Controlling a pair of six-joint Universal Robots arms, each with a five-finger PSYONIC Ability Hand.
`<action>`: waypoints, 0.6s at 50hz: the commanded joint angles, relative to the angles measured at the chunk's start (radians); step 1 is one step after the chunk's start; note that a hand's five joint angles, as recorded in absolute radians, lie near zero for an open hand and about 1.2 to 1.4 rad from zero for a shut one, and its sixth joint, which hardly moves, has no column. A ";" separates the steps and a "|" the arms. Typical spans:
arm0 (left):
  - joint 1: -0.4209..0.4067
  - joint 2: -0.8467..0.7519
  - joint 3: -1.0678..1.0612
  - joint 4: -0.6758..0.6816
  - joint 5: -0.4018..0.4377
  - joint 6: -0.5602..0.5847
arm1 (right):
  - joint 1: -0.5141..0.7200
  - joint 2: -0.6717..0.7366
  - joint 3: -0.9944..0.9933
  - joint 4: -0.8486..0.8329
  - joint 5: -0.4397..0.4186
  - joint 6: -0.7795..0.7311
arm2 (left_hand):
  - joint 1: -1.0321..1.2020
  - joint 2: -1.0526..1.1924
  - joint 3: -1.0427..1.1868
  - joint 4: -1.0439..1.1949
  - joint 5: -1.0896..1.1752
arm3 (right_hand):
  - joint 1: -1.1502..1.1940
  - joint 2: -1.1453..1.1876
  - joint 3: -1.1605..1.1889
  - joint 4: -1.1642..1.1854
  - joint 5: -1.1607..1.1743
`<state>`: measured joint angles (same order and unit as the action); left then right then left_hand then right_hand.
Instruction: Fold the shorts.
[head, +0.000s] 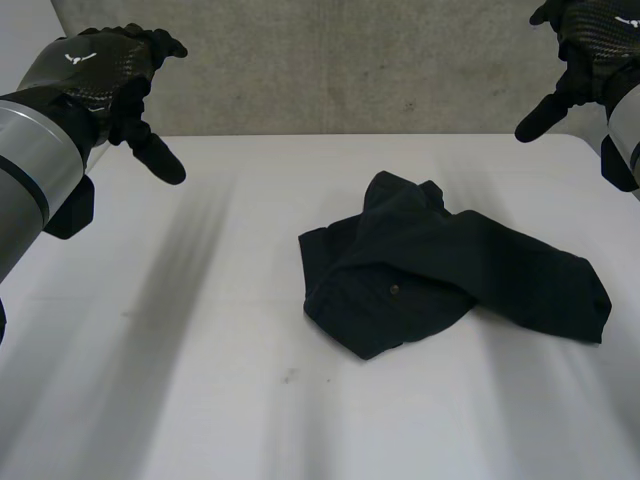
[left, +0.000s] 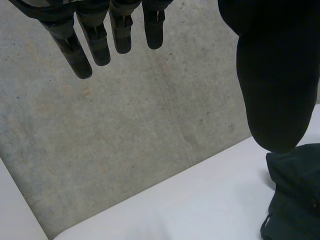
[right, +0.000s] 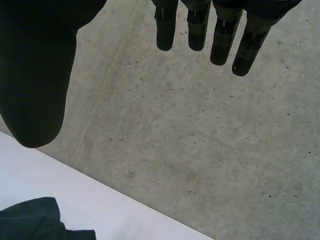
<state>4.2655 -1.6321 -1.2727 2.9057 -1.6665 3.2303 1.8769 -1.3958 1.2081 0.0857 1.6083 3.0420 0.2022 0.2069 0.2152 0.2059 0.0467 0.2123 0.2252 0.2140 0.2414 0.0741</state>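
Observation:
Dark crumpled shorts (head: 440, 265) lie in a loose heap on the white table (head: 200, 380), right of its middle, one leg stretched toward the right edge. My left hand (head: 115, 75) hovers high above the table's far left, fingers straight and apart, holding nothing. My right hand (head: 585, 50) hangs high at the far right, also open and empty. In the left wrist view the straight fingers (left: 100, 35) and thumb spread wide, and a bit of the shorts (left: 295, 195) lies below the thumb. The right wrist view has spread fingers (right: 220, 30) and a corner of the shorts (right: 35, 220).
A grey concrete wall (head: 350, 60) rises behind the table's far edge. The table's left half and front are bare white surface.

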 joint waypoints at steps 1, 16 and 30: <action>-0.006 -0.003 -0.002 0.000 -0.001 0.000 | 0.004 -0.009 -0.004 0.016 -0.005 -0.009 | -0.021 -0.026 -0.034 -0.025 -0.040 | -0.038 -0.051 -0.039 -0.067 -0.074; -0.035 -0.041 -0.062 0.059 0.008 -0.003 | 0.005 -0.009 0.080 0.048 -0.148 -0.199 | -0.021 -0.026 -0.034 -0.025 -0.040 | -0.038 -0.051 -0.039 -0.067 -0.074; -0.272 -0.501 -0.056 0.360 0.008 0.005 | -0.156 -0.042 0.560 -0.185 -0.281 -0.322 | 0.044 0.039 0.031 0.040 0.025 | -0.038 -0.051 -0.039 -0.067 -0.074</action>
<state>4.0684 -1.9138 -1.3670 3.1667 -1.6567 3.2271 1.8182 -1.4102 1.5875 0.0341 1.3366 2.7187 0.2058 0.2084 0.2154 0.2073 0.0466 0.2123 0.2252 0.2140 0.2412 0.0741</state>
